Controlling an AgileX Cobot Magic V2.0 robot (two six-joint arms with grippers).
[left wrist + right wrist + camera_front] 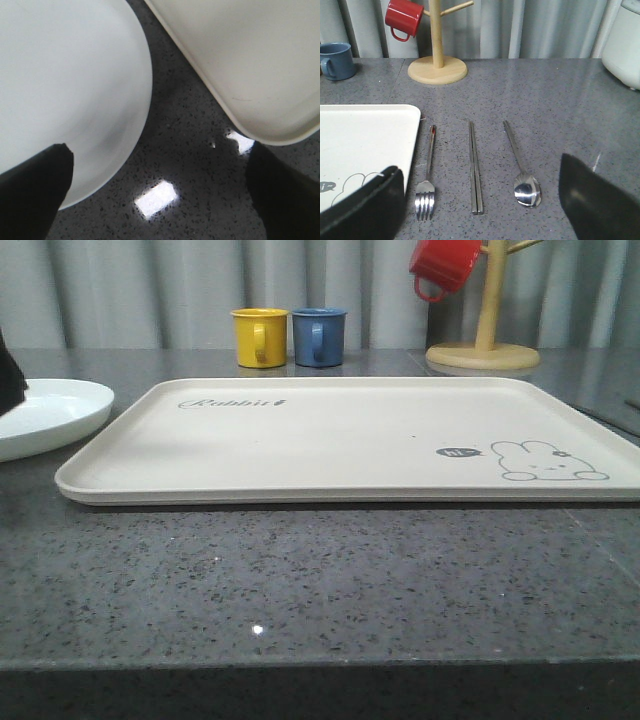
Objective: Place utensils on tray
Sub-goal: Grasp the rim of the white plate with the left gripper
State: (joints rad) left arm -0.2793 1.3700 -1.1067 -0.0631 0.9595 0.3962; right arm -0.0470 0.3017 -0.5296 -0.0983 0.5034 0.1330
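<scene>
Tray [330,440] bare; fork [427,180], chopsticks [475,167], spoon [520,165] beside it; both grippers' fingers apart.

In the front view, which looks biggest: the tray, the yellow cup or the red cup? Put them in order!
1. Tray, by far.
2. Yellow cup and red cup look alike; the red one is cut off, so no ranking.

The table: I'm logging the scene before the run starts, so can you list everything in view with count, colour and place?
tray: 1, cream, centre of table
plate: 1, white, left of tray
fork: 1, silver, right of tray
chopsticks: 1 pair, silver, between fork and spoon
spoon: 1, silver, right of chopsticks
mugs: yellow, blue, behind tray; red hanging on wooden mug tree
left gripper: open, black
right gripper: open, black
</scene>
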